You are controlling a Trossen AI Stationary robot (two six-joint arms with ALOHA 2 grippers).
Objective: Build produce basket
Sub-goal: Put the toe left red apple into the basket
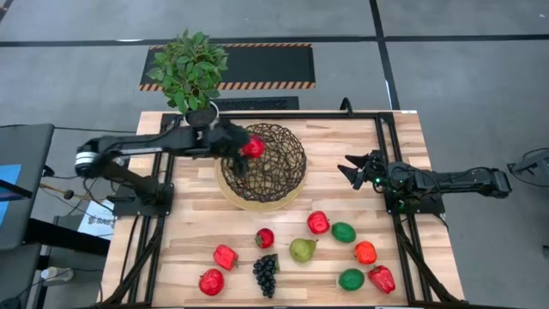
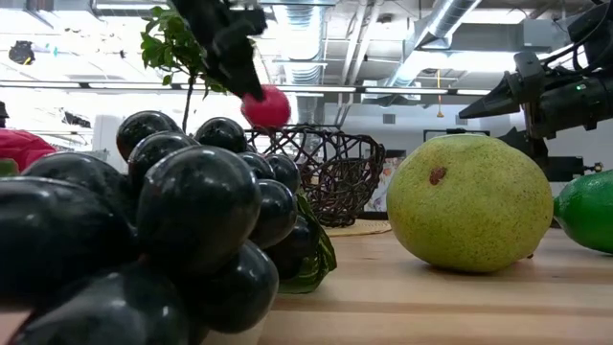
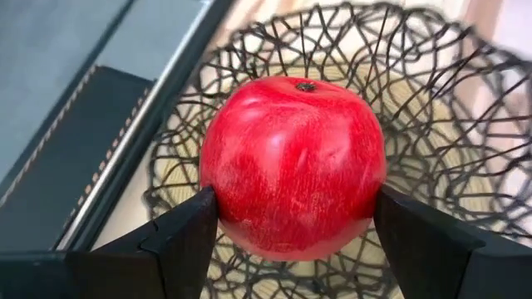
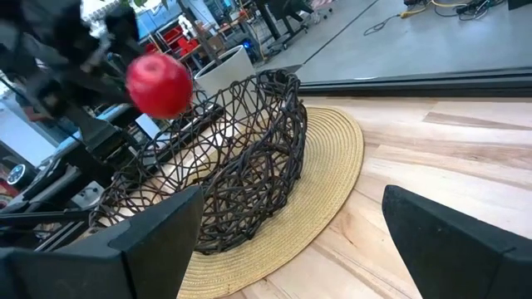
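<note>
Left gripper [image 1: 249, 148] pinches a red apple [image 1: 253, 147] above the basket [image 1: 262, 190] rim; right gripper [image 1: 351, 168], fingers spread, waits beside the basket.

The grape bunch [image 2: 144, 240] — blurred, cut off at the edge (low view) — hides the table behind it.

Hardly anything here can be read. A white sheet [image 1: 96, 220] lies on the floor just off the counter's [image 1: 403, 137] left edge, beside the left arm's base, and carries dark printed letters that look like "SAF", though the rest is cut off and too small to make out. The fruit, the basket, the plant pot and both arms show no legible lettering or numbers.
</note>
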